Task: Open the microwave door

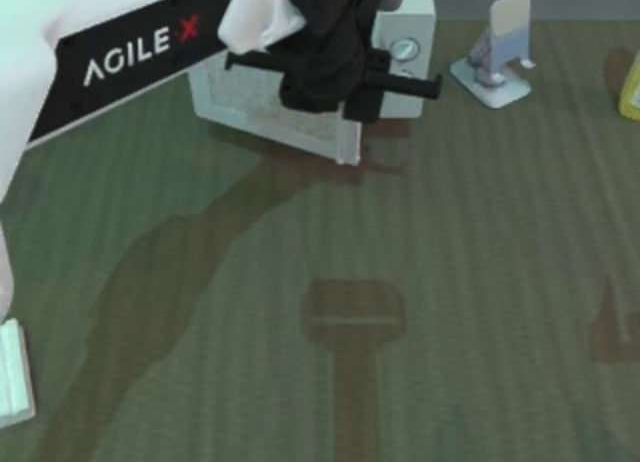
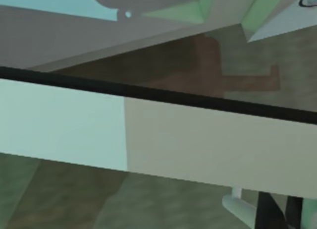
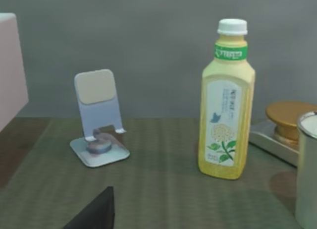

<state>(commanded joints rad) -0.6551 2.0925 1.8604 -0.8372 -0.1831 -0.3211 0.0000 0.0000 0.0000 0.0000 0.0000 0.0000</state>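
Note:
The white microwave (image 1: 412,22) stands at the back of the table, one silver knob (image 1: 404,50) showing on its front. Its door (image 1: 262,107), white with a grey speckled mesh window, stands swung out from the body, its free edge toward the table's middle. My left gripper (image 1: 358,107) hangs over that free edge. In the left wrist view the door's edge (image 2: 198,140) fills the picture, and the left gripper (image 2: 280,215) is shut on the pale door handle (image 2: 240,205). My right arm is outside the top view; only a dark tip of the right gripper (image 3: 99,215) shows.
A grey phone stand (image 1: 495,67) sits to the right of the microwave, a yellow drink bottle (image 1: 630,87) at the far right edge. Near that bottle the right wrist view shows a gold bell (image 3: 290,121) and a metal cup (image 3: 308,169). A white object (image 1: 12,374) lies front left.

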